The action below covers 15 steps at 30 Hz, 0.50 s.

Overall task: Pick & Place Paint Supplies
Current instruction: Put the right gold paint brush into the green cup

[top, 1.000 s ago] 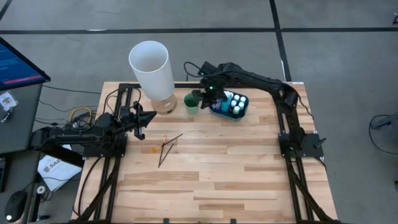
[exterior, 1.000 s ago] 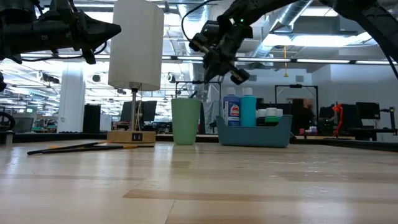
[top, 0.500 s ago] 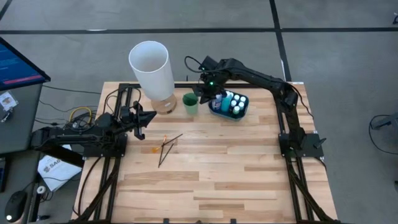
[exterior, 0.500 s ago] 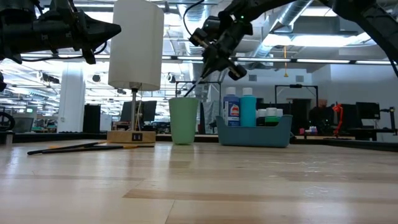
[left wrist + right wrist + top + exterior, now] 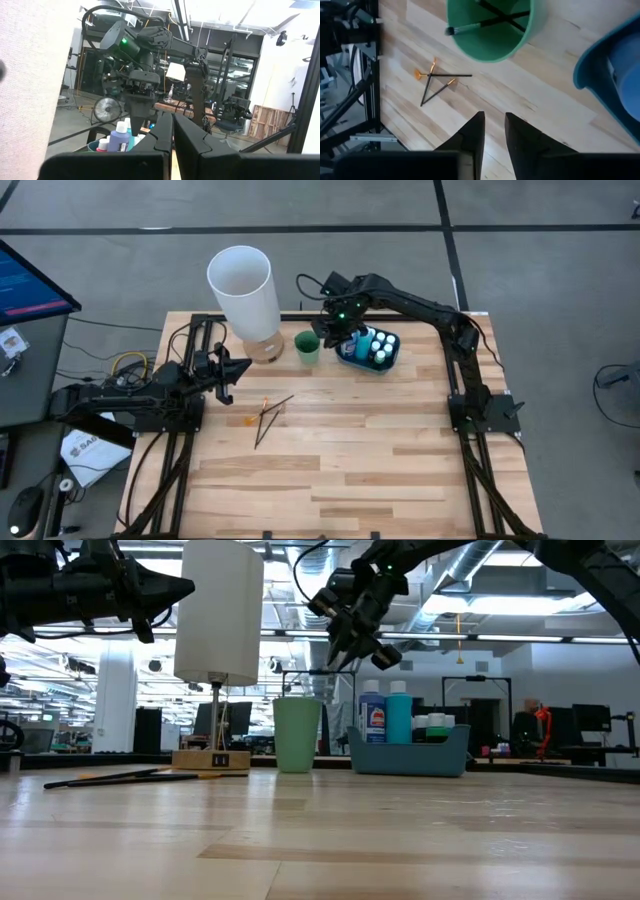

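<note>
bottles [image 5: 377,346] in tray, brushes [image 5: 268,416] on table

Even, bright overhead light; soft faint shadows on the desk [image 5: 400,450]. Ceiling strip lights glare behind the right gripper [image 5: 352,640] in the low view. Near foreground desk there is blurred.

From above we look straight down on the whole bench [image 5: 380,450] and both arms. Our low camera sits at bench-top height, facing level across into the room. The left wrist camera looks sideways toward the far right arm; the right wrist camera looks down, close over the green cup [image 5: 490,30]. The overhead, low and right wrist views share that cup [image 5: 307,347].
</note>
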Tool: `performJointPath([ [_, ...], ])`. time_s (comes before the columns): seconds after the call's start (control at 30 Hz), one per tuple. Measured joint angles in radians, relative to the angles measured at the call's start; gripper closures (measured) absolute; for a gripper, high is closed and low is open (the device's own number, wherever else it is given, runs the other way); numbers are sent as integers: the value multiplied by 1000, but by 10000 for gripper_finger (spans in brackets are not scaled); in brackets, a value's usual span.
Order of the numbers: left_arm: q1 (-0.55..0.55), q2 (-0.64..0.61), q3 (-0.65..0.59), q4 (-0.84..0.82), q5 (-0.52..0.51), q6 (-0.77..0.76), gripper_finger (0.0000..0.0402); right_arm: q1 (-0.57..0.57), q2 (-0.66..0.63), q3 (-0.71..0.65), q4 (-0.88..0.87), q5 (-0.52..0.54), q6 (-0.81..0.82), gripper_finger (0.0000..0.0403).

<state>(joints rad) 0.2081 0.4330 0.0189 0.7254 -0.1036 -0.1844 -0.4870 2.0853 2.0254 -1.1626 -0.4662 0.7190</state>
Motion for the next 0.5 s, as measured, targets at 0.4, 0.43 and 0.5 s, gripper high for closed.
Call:
performJointPath([
  [0.4, 0, 0, 0, 1, 0, 0, 399, 164, -29, 202, 7, -71, -241, 326],
  [0.43, 0, 0, 0, 1, 0, 0, 399, 191, -29, 217, 8, -69, -305, 326],
  [0.5, 0, 0, 0, 2, 0, 0, 399, 248, -27, 233, 18, -31, -444, 326],
])
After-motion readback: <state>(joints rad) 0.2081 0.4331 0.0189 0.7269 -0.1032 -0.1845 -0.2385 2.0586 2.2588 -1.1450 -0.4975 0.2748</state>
